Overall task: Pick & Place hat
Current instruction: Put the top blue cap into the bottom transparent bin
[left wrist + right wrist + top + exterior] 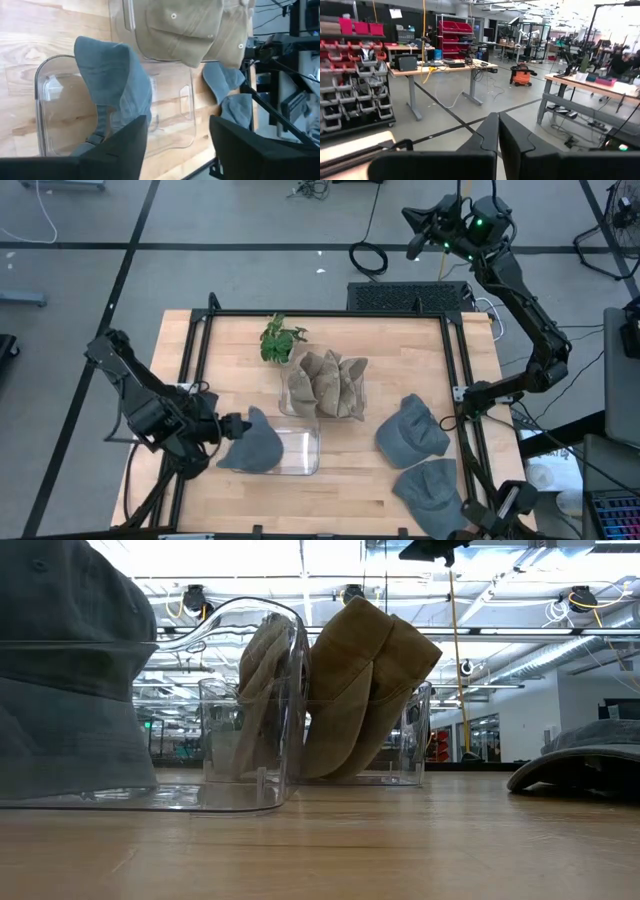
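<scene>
A bin of tan hats point(326, 383) is sitting mid-table, a plant point(279, 338) behind; the grey hat point(253, 442) is draping over the clear tray's point(298, 452) left rim; the left gripper point(232, 427) is gaping beside it; the right gripper point(498, 131) is pinching shut.

**Robot body: visual condition**

Both arms are matte black, built of slim tubular links between bulkier blocky joint housings. The left gripper point(177, 145) ends in broad, flat, dark wedge-shaped fingers point(122, 145). The right gripper point(498, 137) has matching black fingers. Small green indicator lights point(483, 223) glow on the right arm's housing.
</scene>
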Robot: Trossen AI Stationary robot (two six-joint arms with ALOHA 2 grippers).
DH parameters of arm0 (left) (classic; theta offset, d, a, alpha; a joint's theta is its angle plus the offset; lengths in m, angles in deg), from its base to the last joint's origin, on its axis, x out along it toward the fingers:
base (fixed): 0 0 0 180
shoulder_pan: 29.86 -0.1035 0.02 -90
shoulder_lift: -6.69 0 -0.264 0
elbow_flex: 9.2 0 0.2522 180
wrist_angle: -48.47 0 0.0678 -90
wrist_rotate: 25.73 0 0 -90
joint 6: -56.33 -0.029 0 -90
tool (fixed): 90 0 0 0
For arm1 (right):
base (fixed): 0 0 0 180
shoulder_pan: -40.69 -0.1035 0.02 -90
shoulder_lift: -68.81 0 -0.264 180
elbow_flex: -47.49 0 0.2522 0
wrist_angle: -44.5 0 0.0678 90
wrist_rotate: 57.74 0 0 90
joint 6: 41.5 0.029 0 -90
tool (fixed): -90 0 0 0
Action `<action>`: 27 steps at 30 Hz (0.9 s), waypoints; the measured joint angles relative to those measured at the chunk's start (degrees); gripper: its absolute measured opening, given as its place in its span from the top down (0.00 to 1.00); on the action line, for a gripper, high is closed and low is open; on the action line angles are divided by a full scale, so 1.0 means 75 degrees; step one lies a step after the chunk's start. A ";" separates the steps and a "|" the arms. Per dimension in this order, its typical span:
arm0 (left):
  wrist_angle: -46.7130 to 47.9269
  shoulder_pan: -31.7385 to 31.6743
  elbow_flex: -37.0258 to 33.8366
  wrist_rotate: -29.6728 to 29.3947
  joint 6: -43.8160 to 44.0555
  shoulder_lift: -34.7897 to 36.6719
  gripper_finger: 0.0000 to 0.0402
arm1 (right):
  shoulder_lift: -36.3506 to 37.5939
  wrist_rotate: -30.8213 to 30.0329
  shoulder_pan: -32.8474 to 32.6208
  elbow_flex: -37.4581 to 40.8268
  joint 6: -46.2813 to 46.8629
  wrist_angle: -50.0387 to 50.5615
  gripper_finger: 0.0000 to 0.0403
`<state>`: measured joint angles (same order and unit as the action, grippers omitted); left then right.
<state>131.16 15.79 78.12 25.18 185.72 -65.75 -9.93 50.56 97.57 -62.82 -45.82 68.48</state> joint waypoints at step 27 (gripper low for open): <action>-0.5564 -0.0898 0.0242 -0.2328 -1.1934 0.3250 0.36 | 0.0842 0.0378 -0.0638 0.0003 -0.0345 0.1635 0.74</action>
<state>89.43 9.06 79.94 7.72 96.21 -41.38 -3.61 53.40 92.79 -62.80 -48.40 80.74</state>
